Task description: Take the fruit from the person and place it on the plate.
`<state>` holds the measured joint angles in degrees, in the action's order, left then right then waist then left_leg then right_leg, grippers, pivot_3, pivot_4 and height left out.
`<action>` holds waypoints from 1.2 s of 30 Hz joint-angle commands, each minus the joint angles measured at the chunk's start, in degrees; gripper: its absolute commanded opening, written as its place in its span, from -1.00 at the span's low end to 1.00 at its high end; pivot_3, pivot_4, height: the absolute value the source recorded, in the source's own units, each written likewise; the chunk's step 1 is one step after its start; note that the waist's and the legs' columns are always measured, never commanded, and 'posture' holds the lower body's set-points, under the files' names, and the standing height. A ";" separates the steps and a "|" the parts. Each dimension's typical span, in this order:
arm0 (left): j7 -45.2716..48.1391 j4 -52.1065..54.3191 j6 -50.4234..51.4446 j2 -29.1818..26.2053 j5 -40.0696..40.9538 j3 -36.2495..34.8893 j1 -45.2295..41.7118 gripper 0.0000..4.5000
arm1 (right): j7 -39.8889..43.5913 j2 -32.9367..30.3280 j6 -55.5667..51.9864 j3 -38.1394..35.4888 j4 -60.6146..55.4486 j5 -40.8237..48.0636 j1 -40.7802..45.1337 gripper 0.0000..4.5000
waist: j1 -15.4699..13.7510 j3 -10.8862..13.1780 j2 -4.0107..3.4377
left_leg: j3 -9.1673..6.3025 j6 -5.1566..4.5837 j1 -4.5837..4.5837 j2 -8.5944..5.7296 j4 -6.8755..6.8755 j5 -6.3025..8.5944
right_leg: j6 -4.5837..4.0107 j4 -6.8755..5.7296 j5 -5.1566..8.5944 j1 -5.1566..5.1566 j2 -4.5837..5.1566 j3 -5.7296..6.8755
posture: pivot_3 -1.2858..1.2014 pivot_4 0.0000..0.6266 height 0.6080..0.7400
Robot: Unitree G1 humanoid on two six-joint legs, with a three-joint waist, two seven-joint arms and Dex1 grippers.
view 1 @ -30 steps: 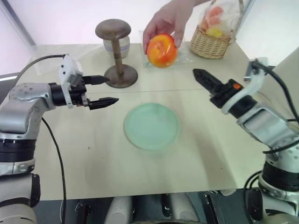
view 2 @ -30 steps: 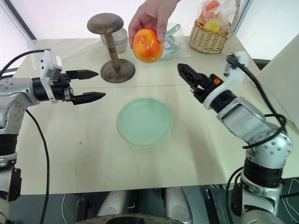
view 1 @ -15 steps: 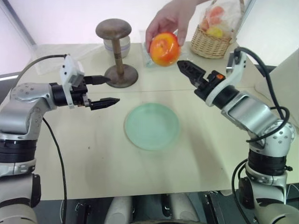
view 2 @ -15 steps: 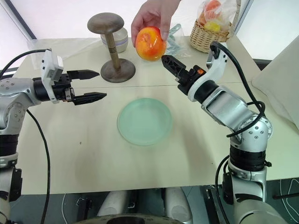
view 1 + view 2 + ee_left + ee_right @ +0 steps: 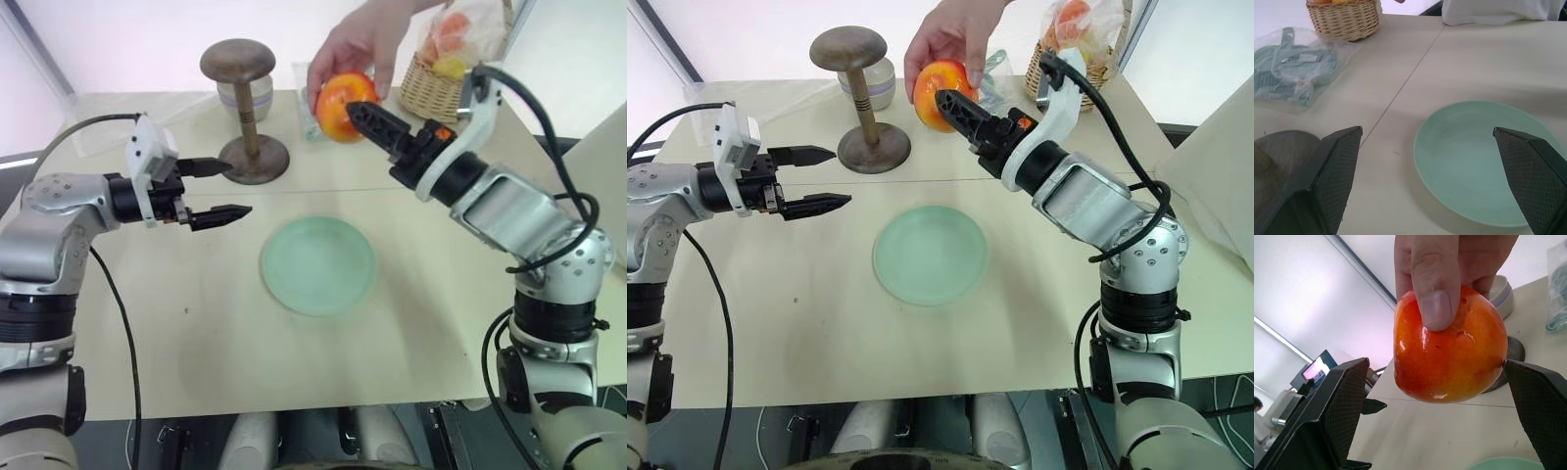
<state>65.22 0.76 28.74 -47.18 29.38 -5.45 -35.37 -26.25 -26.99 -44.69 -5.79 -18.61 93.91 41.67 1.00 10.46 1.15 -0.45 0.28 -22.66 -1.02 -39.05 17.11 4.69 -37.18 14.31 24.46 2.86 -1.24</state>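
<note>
Orange-red fruit [image 5: 1450,348] is framed by the wide-open right claw [image 5: 1449,396]; the person's thumb [image 5: 1434,289] at twelve o'clock could be pinched on closing.

One orange-red fruit [image 5: 1450,351], gripped by one person's hand [image 5: 950,31]; one mint-green plate [image 5: 318,265]; one wicker basket [image 5: 443,88] of bagged fruit; one dark wooden stand [image 5: 245,113]; one pale jar [image 5: 245,98] behind it; one clear packet [image 5: 1290,66]; two grippers, left [image 5: 216,190] and right [image 5: 366,117], each with two black fingers.
</note>
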 commanded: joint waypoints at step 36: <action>-2.21 4.39 1.92 -0.45 1.90 -2.52 1.20 1.00 | 17.13 3.54 -4.18 -4.64 8.50 -18.33 6.44 0.38 | -0.04 0.01 -0.01 | 0.00 0.01 -0.63 -0.02 0.02 0.00 | 0.00 0.00 -0.01 0.62 0.04 0.02 | 0.03 -0.52 1.00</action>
<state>63.20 4.57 31.05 -47.19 30.72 -6.49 -33.35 -8.92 -23.47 -48.64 -8.63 -8.70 75.45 46.10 0.96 10.47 1.13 -0.45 0.29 -23.33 -1.04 -39.03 17.10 4.69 -37.18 14.30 25.12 2.90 -1.22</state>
